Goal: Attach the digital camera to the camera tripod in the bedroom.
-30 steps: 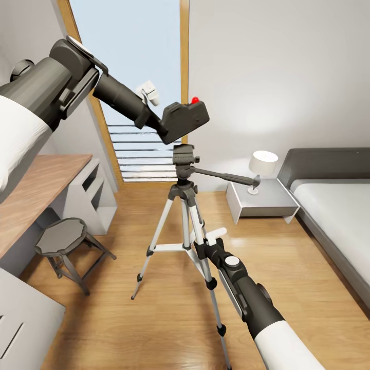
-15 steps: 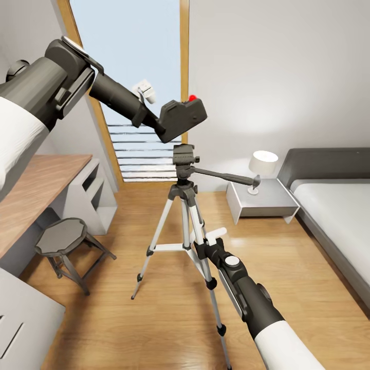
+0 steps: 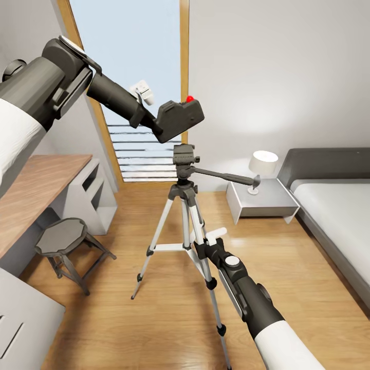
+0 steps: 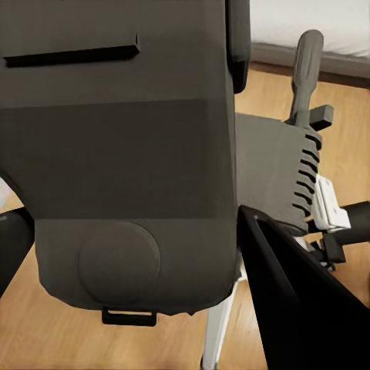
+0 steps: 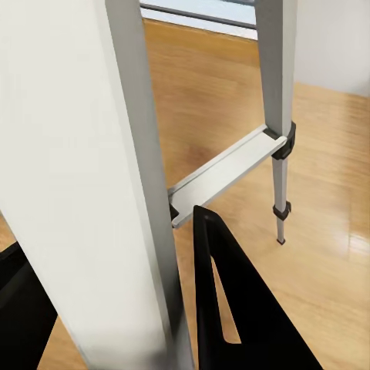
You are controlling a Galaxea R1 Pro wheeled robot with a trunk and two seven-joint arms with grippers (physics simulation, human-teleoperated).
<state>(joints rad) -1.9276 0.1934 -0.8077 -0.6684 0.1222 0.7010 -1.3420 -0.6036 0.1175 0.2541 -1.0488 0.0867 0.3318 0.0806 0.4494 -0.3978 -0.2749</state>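
We held the small black boxy digital camera (image 3: 177, 119) clamped in our left tool (image 3: 154, 123), just above the silver-legged tripod's (image 3: 184, 205) black head, our right tool (image 5: 116, 308) straddled one leg, grip unclear.

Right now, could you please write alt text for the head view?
The left arm holds the digital camera just above the camera tripod head, not yet seated on it. The right arm reaches toward a tripod leg; a stool, nightstand lamp and bed surround it.
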